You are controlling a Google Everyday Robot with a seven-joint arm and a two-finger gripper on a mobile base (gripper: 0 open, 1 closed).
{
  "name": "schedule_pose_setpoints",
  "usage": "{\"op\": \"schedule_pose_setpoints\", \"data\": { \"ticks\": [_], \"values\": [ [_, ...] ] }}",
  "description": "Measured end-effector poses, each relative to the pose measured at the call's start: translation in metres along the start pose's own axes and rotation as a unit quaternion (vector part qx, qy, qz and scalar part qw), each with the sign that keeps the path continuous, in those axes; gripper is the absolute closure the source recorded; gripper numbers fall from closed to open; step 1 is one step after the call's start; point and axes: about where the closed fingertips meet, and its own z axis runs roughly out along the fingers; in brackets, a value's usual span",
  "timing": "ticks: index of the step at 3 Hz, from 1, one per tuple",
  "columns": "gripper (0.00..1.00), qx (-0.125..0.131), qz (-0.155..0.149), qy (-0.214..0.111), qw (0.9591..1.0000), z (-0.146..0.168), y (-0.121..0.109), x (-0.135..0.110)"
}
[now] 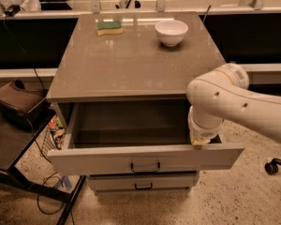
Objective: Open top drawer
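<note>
The top drawer (pixel 145 159) is pulled far out of the cabinet. Its flat light grey front carries a small black bar handle (pixel 144 167), and its deep grey inside shows bare. My white arm comes in from the right. My gripper (pixel 200 140) hangs at the drawer's right end, just behind the front panel, with the wrist above it. A narrower grey drawer (pixel 143 182) with a like handle sits shut below.
On the grey cabinet top (pixel 131 60) lie a green and yellow sponge (pixel 109 27) at the back left and a white bowl (pixel 171 32) at the back right. A low black stand with a brown object (pixel 16 108) sits at left. A chair caster (pixel 271 167) is at right.
</note>
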Motion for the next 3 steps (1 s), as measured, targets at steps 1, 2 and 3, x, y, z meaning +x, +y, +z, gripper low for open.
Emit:
{"op": "schedule_pose_setpoints", "data": {
  "ticks": [1, 2, 3],
  "values": [
    [1.0, -0.019, 0.012, -0.001, 0.9998, -0.012, 0.035, 0.017],
    [1.0, -0.038, 0.025, -0.007, 0.999, -0.035, 0.091, 0.043],
    [1.0, -0.038, 0.025, -0.007, 0.999, -0.035, 0.091, 0.043]
  ]
}}
